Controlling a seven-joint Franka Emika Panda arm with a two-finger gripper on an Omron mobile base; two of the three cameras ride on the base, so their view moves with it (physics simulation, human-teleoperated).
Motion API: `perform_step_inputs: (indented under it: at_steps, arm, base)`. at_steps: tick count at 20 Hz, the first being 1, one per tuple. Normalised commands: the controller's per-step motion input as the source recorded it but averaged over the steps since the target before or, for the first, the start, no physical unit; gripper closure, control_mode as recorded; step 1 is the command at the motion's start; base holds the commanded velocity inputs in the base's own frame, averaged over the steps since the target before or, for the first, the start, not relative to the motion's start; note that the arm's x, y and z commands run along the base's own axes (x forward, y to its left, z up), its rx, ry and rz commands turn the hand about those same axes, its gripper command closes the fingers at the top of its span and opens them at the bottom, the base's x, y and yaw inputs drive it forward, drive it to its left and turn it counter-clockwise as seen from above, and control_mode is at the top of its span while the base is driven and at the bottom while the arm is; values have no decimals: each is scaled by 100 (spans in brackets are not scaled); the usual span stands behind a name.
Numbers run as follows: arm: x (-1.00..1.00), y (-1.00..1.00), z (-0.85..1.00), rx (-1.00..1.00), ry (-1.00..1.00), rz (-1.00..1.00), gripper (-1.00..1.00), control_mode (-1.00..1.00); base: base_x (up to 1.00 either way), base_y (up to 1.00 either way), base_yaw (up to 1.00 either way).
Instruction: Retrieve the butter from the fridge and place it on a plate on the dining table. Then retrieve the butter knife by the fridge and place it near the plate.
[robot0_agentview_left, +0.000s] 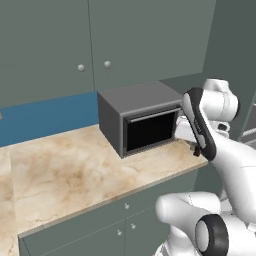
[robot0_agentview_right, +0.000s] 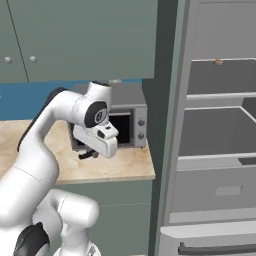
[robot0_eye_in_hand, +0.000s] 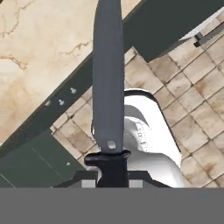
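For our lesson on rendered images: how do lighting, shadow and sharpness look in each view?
Left base view: flat, even light, no glare on the worktop. Right base view: fridge shelves dim, softly shaded. Hand view: butter knife sharp and close, blade evenly grey, no highlight.

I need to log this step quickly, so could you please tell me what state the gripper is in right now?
Gripper: closed, holding the butter knife by its black handle, blade pointing away from the hand.

Glossy white rounded arm (robot0_agentview_left: 235, 160) segments, dark joint bands, black-capped base joint.
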Motion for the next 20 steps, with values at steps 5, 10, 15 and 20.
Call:
perform_step_inputs:
  at_steps: [5, 10, 15, 20]
  arm:
    - [-33, 37, 69, -28, -16, 0, 100, -100]
    - [-34, 28, 31, -16, -9, 0, 100, -100]
    - [-36, 0, 0, 0, -3, 0, 100, -100]
    - [-38, 1, 7, 0, -6, 1, 100, -100]
  base:
    - [0, 0, 0]
    - [0, 0, 0]
    - [0, 0, 0]
    - [0, 0, 0]
